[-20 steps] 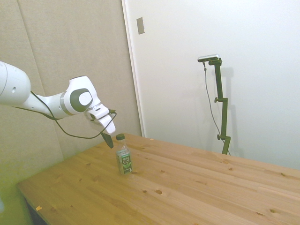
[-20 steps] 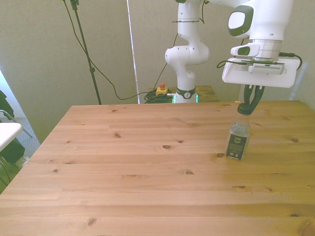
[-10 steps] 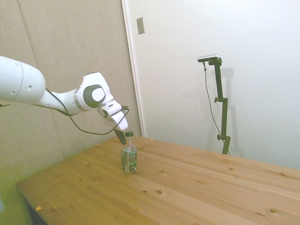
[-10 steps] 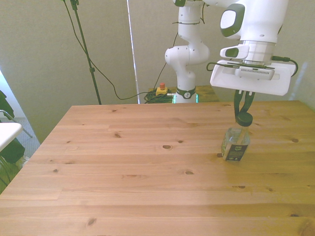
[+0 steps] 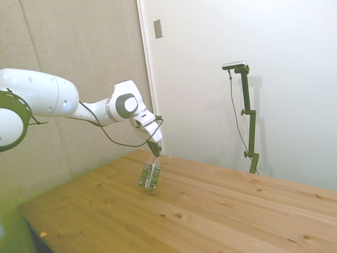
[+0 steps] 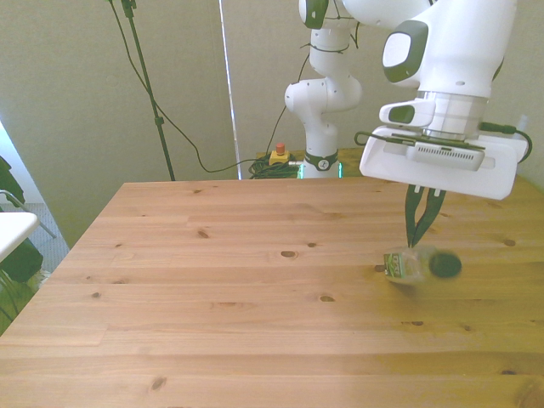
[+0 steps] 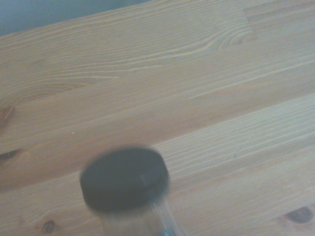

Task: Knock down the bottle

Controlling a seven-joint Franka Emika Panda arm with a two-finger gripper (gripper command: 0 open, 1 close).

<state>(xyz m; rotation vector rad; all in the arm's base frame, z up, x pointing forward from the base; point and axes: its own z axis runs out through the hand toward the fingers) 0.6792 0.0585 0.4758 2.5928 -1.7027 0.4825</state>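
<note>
- Side view. Item: the bottle [image 5: 150, 176], blurred, tilted with its top leaning away from the arm, base low over the tabletop [image 5: 210, 211], in the half nearer the arm and towards the far edge. Item: the gripper [image 5: 155, 151], tips just above the bottle's upper end; I cannot tell from here whether they touch it. I log the step as the knock itself, bottle mid-topple.
- Front view. Item: the bottle [image 6: 412, 264], smeared, lying close to flat, dark cap [image 6: 444, 265] pointing to the front view's right, near the tabletop's [image 6: 212, 280] right edge and about midway between the near and far edges. Item: the gripper [image 6: 417, 231], fingers drawn close to a narrow gap, holding nothing, tips just over the bottle's body. My judgement: the task is nearly done; the bottle needs only to settle on its side.
- Wrist view. Item: the cap [image 7: 124, 179], dark, blurred, seen more from the side, with a little clear neck below it and bare planks all round.
- Next move, as I judge it: lift the gripper clear and wait, then check that the bottle rests flat and does not roll to the right edge.
</note>
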